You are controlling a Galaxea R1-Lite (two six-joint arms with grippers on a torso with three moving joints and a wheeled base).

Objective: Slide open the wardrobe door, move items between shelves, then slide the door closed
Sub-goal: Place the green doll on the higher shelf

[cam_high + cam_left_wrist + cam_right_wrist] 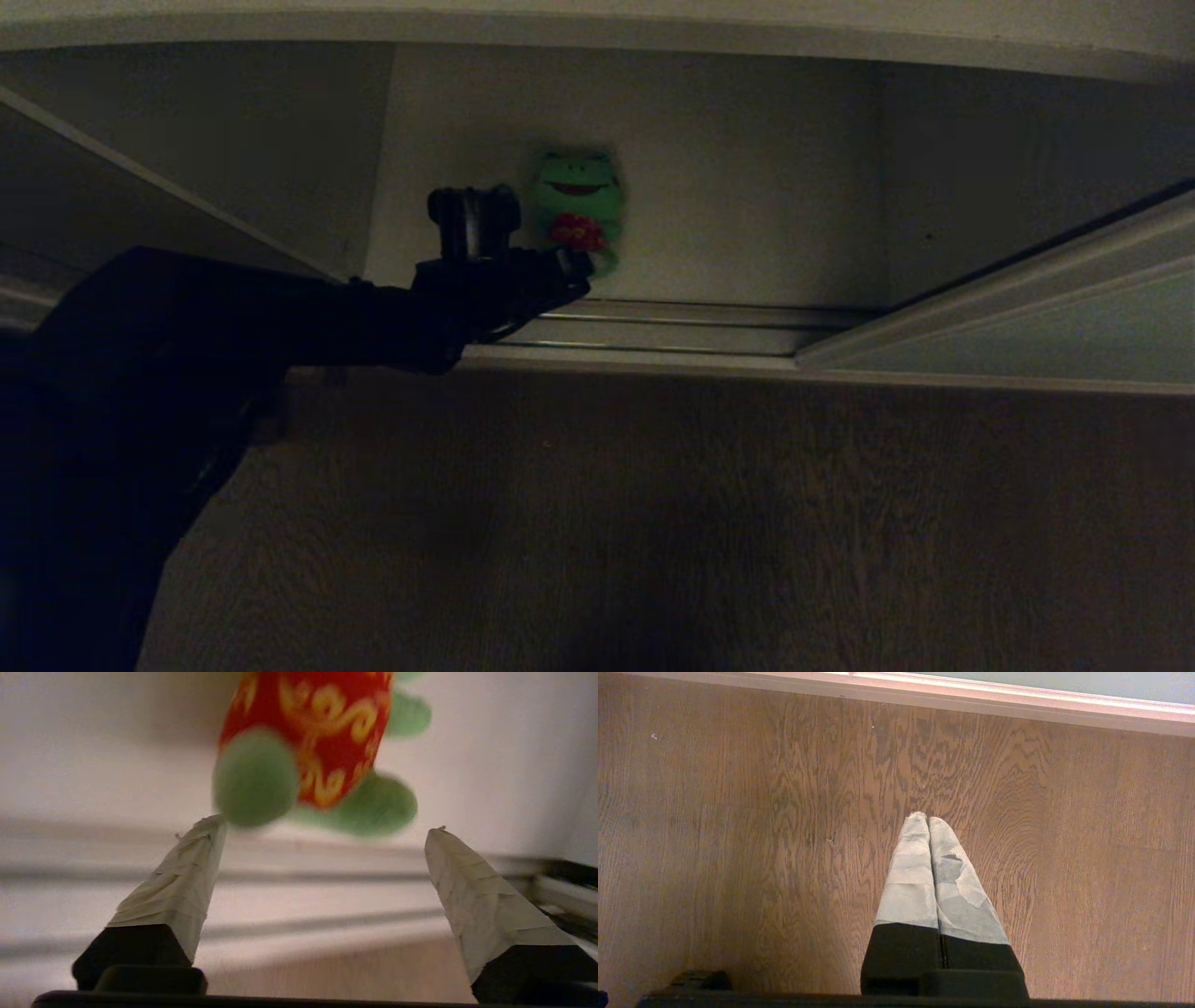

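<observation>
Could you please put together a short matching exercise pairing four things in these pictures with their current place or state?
Things:
1. green frog toy
2. left gripper
3. right gripper
4. sliding wardrobe door

Places or states:
A. fingers pressed together, over the wooden floor
B. lying on its back on the white wardrobe bottom
C. fingers spread wide, just short of the toy's feet
D. at the right of the opening, leaving the interior exposed

Pairs: 1-B, 2-C, 3-A, 4-D
</observation>
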